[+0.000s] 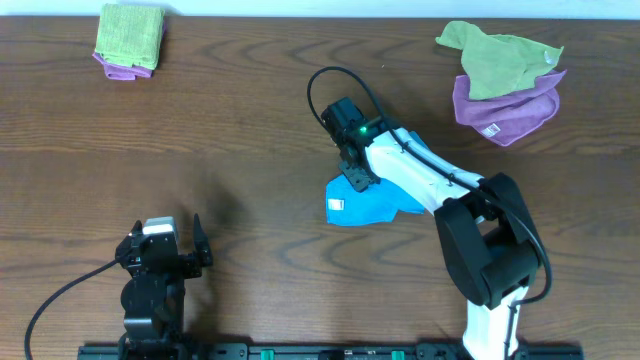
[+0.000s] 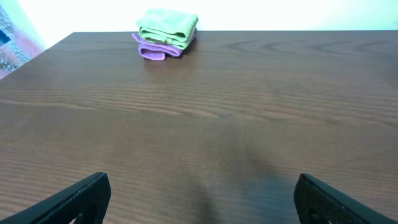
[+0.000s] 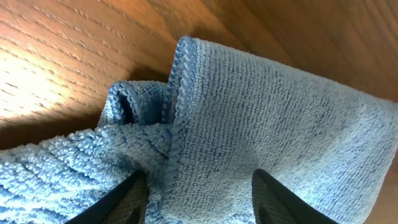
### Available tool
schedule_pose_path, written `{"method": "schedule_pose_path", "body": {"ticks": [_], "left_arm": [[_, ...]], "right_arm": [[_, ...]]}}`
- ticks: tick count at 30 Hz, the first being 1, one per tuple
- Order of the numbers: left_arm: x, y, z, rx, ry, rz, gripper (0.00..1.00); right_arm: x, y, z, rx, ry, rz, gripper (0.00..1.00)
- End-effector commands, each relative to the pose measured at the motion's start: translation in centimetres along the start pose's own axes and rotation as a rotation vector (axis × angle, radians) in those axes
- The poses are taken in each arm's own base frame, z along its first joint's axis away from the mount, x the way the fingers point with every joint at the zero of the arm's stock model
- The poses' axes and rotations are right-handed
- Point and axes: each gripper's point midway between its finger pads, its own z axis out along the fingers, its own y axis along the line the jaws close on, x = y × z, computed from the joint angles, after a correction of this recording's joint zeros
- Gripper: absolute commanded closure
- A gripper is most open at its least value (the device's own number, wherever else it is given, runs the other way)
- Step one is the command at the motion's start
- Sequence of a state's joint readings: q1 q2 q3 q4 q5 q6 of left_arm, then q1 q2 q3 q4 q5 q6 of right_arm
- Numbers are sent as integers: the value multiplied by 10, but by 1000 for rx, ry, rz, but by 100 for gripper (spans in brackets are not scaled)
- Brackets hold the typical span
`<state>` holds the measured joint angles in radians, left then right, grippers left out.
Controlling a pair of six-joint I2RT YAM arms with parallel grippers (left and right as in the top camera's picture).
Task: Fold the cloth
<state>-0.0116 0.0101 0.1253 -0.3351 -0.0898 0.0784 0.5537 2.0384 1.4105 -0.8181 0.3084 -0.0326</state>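
Note:
The sky-blue cloth [image 1: 368, 208] lies bunched in the middle of the table, and its small white tag [image 1: 337, 205] shows at its left edge. My right gripper [image 1: 358, 178] is down on the cloth's upper left part. In the right wrist view the cloth [image 3: 261, 112] fills the lower part of the frame with a folded hem standing up. The right gripper's fingers [image 3: 199, 199] are spread apart with a bulge of cloth between them. My left gripper [image 1: 165, 250] is open and empty at the front left, far from the cloth. Its fingers [image 2: 202, 199] hover over bare wood.
A folded green cloth on a purple one [image 1: 130, 38] sits at the far left corner and also shows in the left wrist view [image 2: 166, 32]. A crumpled olive-green cloth [image 1: 497, 58] lies on a purple cloth [image 1: 505, 110] at the far right.

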Motion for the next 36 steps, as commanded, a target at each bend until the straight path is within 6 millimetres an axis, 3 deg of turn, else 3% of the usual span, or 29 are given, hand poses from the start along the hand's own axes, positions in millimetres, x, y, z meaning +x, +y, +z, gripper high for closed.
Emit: {"method": "schedule_pose_path", "body": {"ticks": [1, 8, 12, 14, 19, 23, 25, 26, 32, 36], "left_arm": [[11, 2, 3, -13, 25, -3, 5], [11, 2, 3, -13, 25, -3, 5], [11, 2, 3, -13, 25, -3, 5], [11, 2, 3, -13, 25, -3, 5], [11, 2, 3, -13, 24, -3, 5], [11, 2, 3, -13, 25, -3, 5], [11, 2, 3, -13, 25, -3, 5], [11, 2, 3, -13, 25, -3, 5], [11, 2, 3, -13, 25, -3, 5], [11, 2, 3, -13, 25, -3, 5]], "right_arm": [[-4, -6, -3, 25, -1, 20, 48], [-23, -13, -17, 27, -49, 39, 52], [-22, -13, -15, 19, -46, 42, 62], [-21, -9, -15, -1, -42, 40, 56], [-17, -5, -11, -19, -30, 36, 58], [-17, -5, -11, -19, -30, 36, 76], [-17, -5, -11, -19, -29, 36, 96], [-17, -6, -11, -19, -29, 37, 99], [-20, -18, -12, -6, -38, 64, 99], [-39, -30, -33, 8, -80, 84, 99]]}}
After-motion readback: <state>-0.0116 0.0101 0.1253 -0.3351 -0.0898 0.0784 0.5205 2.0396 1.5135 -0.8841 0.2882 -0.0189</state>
